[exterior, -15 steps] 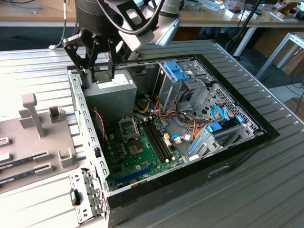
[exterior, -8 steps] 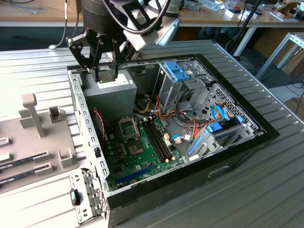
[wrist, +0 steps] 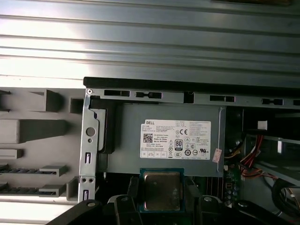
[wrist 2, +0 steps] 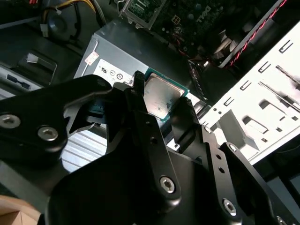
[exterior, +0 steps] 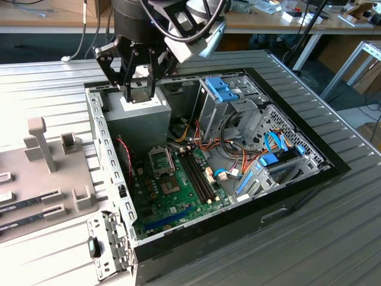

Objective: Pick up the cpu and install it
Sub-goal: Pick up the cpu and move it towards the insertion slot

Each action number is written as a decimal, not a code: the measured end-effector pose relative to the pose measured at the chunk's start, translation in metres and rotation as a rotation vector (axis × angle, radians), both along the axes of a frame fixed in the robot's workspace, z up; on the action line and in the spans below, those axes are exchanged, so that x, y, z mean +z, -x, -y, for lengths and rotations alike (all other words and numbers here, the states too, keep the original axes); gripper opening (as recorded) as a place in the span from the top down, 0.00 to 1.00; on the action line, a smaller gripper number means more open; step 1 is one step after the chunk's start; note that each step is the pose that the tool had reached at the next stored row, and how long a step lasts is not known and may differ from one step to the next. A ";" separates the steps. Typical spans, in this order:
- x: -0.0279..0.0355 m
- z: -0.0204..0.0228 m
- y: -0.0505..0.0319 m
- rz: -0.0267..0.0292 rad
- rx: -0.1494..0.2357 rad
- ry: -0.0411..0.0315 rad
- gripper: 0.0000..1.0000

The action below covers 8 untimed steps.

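Note:
In both wrist views the cpu [wrist 2: 161, 96] [wrist: 161, 190], a silvery square with a thin green rim, sits between my black fingers [wrist 2: 139, 86]. My gripper [wrist 2: 162, 101] [wrist: 161, 194] is shut on the cpu by two opposite edges. In the exterior view the gripper [exterior: 138, 89] hangs over the grey power supply [exterior: 134, 116] [wrist: 164, 140] at the back corner of the open computer case. The bare cpu socket [exterior: 161, 159] lies on the green motherboard [exterior: 172, 193], lower in the case and toward the front of the gripper.
Long black memory slots [exterior: 197, 174] run beside the socket. A drive cage with blue latches [exterior: 223, 89] and bundled cables [exterior: 238, 161] stand at the exterior view's right. The case's metal wall [exterior: 98, 143] borders a grey fixture tray [exterior: 47, 173].

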<state>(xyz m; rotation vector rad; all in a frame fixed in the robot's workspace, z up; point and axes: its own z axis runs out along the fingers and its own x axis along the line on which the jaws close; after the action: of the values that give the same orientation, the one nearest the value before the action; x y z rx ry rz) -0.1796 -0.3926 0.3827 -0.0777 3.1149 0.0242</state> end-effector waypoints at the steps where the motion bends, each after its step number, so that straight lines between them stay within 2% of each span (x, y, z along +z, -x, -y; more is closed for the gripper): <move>1: 0.0000 0.0000 -0.0013 0.0000 0.000 0.0000 0.53; 8: -0.0001 0.0000 -0.0128 0.0000 0.000 0.0000 0.53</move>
<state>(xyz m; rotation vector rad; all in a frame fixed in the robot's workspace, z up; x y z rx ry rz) -0.1668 -0.3926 0.3827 -0.0776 3.1150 0.0242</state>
